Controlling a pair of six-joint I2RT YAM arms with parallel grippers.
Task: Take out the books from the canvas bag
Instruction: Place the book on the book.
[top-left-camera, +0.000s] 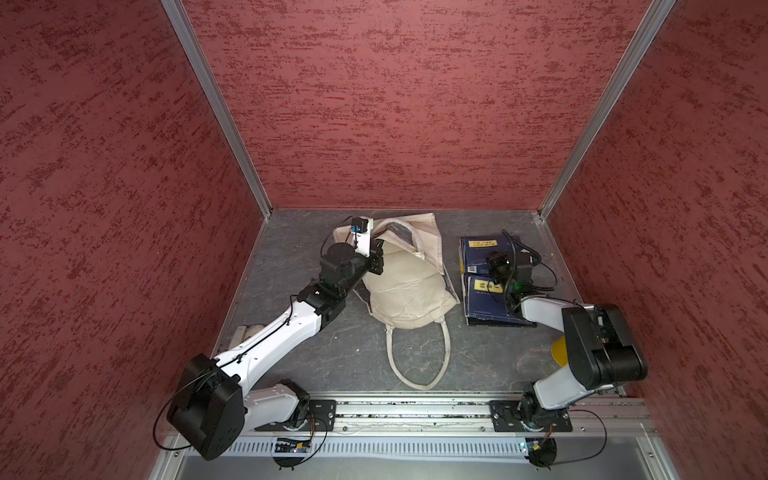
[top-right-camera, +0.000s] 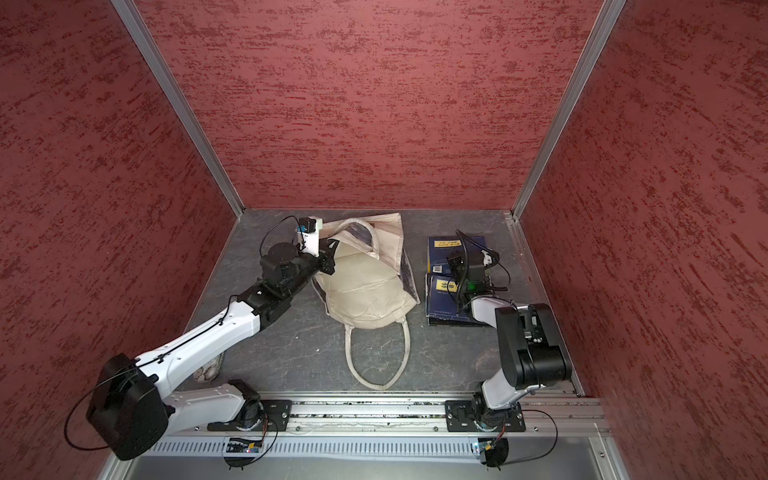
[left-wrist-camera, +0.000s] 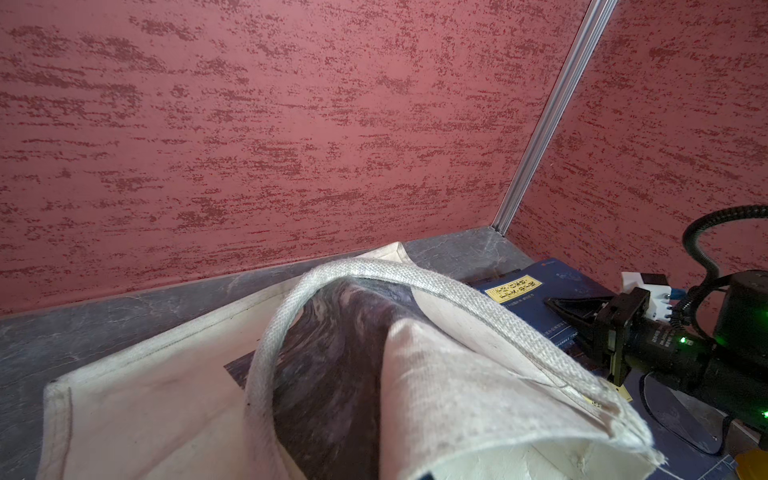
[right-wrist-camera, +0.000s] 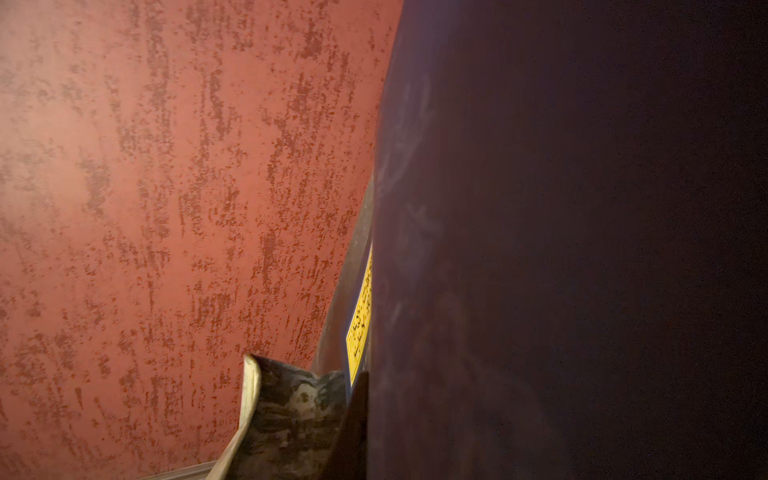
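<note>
So, arm outstretched, left tool (top-left-camera: 377, 258) clamps canvas bag (top-left-camera: 407, 291) edge; right tool (left-wrist-camera: 557, 304), closed, lies low over books (top-left-camera: 482, 251).

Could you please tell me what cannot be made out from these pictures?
- Inside of the bag: in both top views, its own cloth hides whether books remain.
- What the right gripper holds: the right wrist view is half filled by a dark, blurred book.
- Yellow object: in a top view, mostly behind the right arm.
- Book labels: in both top views, too small to read.
</note>
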